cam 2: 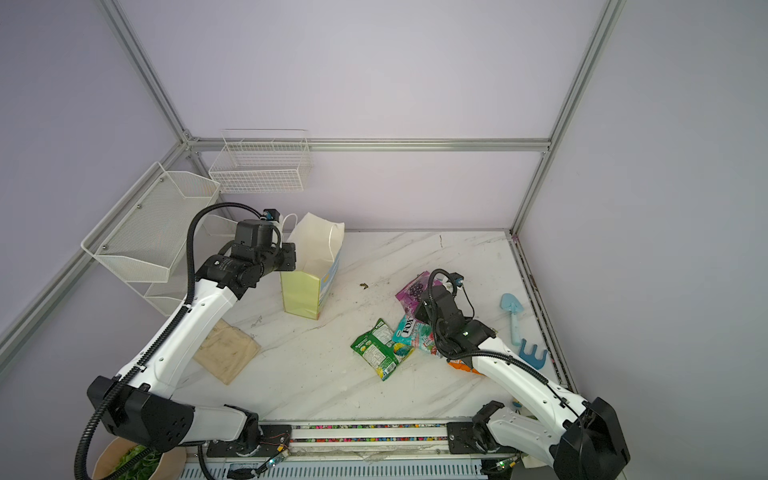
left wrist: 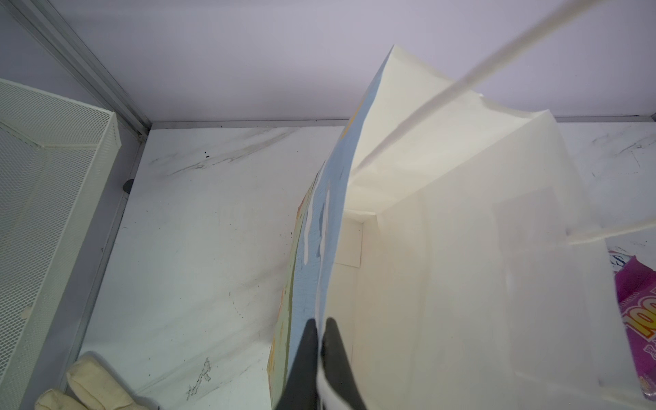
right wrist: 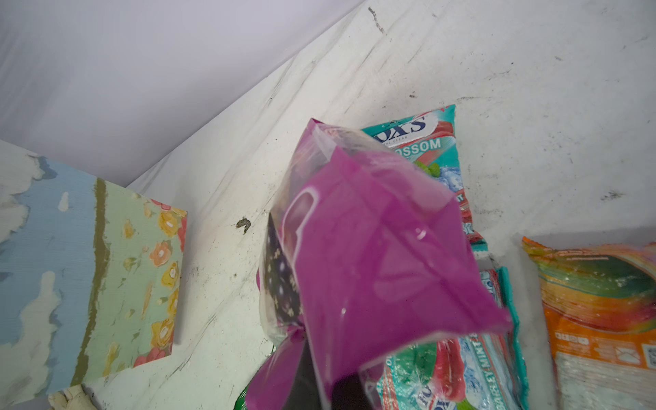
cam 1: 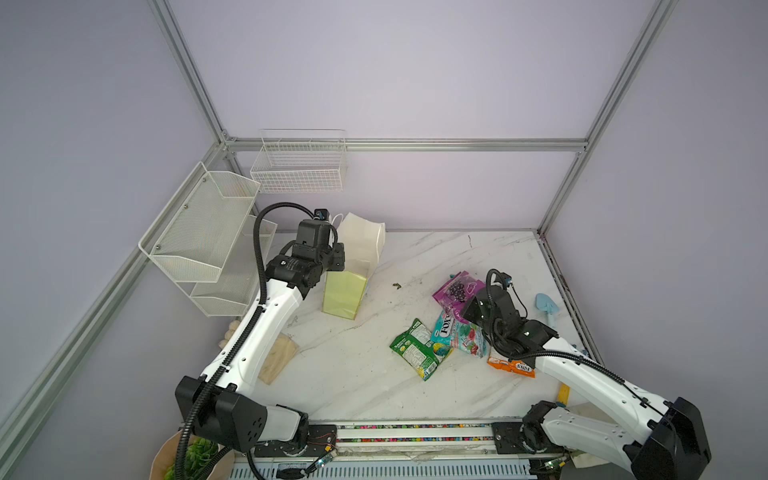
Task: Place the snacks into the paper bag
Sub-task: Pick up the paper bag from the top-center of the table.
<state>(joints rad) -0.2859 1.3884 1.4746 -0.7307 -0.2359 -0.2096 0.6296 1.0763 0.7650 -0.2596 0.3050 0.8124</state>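
One white marble surface (cam 1: 353, 374) is carrying everything. Two white and black arms are reaching over it, one from each side.

One rack (cam 1: 199, 232) with two mesh trays is hanging on the left wall. One wire basket (cam 1: 299, 166) is hanging on the back wall.

One paper bag (cam 1: 345, 291) is standing upright near the back left of the surface with its mouth open. The left fingers (left wrist: 305, 362) are squeezing the top edge of the bag's wall, one finger inside and one outside. One beige glove (cam 2: 226, 351) is lying flat near the left arm.

Five snack packets are on the right side, well apart from the bag and all outside it. The right fingers (right wrist: 348, 394) are pinching one end of the one purple packet (right wrist: 372, 266). It is off the surface. Two teal packets (cam 1: 444, 326) (cam 1: 471, 343) are lying just below it, touching each other. One green packet (cam 1: 419, 349) is lying against them on the left. One orange packet (cam 1: 511, 365) is peeking out under the right arm.

One light blue shovel (cam 1: 546, 305) and one blue rake (cam 2: 534, 353) are lying by the right edge.
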